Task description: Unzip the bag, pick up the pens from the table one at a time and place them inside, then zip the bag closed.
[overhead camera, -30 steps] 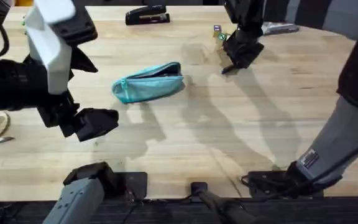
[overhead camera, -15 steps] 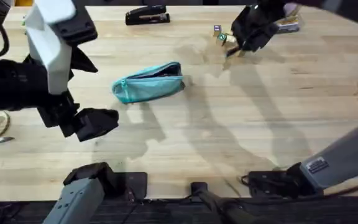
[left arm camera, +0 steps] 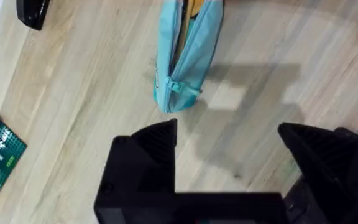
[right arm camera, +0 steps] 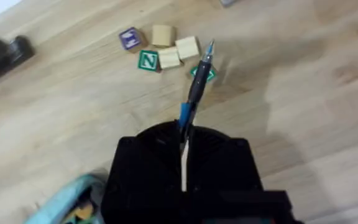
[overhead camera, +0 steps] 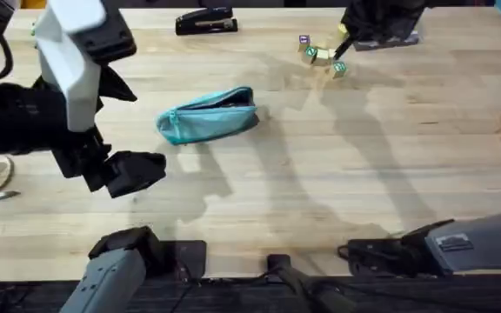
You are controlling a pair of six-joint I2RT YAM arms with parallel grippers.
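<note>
Our right claw (right arm camera: 184, 140) is clamped on 1 pen (right arm camera: 197, 87), raised over the toy blocks (overhead camera: 322, 56), well beyond the teal pouch (overhead camera: 208, 116). The pouch lies unzipped on the bench (overhead camera: 337, 165), its long axis toward our wide-open left claw (left arm camera: 229, 155), the nearer one.

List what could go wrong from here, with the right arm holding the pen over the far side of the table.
1. The right gripper pinches the pen near one end, so most of it sticks out; it may pivot or slip on the way.
2. The bag shows a narrow opening in the left wrist view; the pen could catch on the zip edge.
3. The left gripper is open and off the bag, so a push from the pen may slide it.
</note>
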